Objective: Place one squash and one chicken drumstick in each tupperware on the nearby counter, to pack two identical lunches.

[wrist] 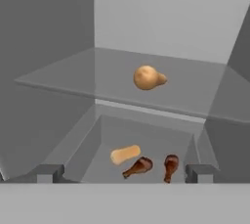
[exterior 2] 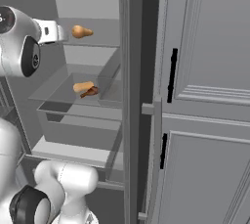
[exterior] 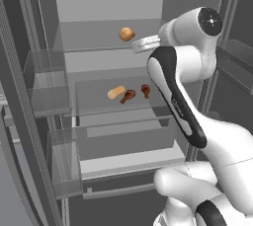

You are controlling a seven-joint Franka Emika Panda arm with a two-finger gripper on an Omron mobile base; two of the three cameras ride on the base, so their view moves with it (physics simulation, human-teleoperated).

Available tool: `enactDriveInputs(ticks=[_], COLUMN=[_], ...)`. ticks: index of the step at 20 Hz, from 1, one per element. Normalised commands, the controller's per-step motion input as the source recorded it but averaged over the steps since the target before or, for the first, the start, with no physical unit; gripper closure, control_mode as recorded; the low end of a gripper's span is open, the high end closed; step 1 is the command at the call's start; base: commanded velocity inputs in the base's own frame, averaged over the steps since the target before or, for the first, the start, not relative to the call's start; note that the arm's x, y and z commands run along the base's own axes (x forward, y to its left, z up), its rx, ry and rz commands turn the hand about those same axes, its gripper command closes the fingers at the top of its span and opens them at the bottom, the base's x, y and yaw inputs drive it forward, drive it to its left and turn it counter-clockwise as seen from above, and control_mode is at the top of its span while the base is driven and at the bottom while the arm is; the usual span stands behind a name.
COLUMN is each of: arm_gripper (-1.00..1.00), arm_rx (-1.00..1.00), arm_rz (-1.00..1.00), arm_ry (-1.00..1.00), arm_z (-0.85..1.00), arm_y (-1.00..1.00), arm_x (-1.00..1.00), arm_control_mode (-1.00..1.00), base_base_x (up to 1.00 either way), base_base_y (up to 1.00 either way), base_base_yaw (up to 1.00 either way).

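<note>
- I see 1 tan-orange squash (wrist: 148, 78) on the pale grey upper shelf (wrist: 73, 78).
- A lighter tan squash (wrist: 125, 154) lies below it.
- 2 reddish-brown drumsticks (wrist: 138, 167) sit beside it.
- My arm (exterior: 197, 62) is white with dark joints.
- The cabinet doors (exterior 2: 205, 96) are grey with black handles (exterior 2: 172, 75).

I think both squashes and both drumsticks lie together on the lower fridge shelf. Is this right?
Not quite. One squash lies alone on the upper shelf. The other squash and both drumsticks lie together on the lower one, as the hand view shows.
</note>
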Motion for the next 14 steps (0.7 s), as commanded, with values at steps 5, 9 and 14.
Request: enactDriveInputs(ticks=[5, 9, 14], arm_gripper=[-1.0, -1.0, -1.0], arm_rx=[0.01, 0.08, 0.1], arm_rz=[-0.01, 0.0, -0.01], arm_ry=[-0.12, 0.0, 0.04], arm_z=[0.14, 0.0, 0.02], arm_y=[0.02, -0.02, -0.05], arm_x=[0.4, 0.52, 0.38], arm_control_mode=[-1.0, -1.0, -1.0], base_base_x=[0.0, 0.0, 0.0], base_base_y=[0.0, 0.0, 0.0], base_base_yaw=[0.0, 0.0, 0.0])
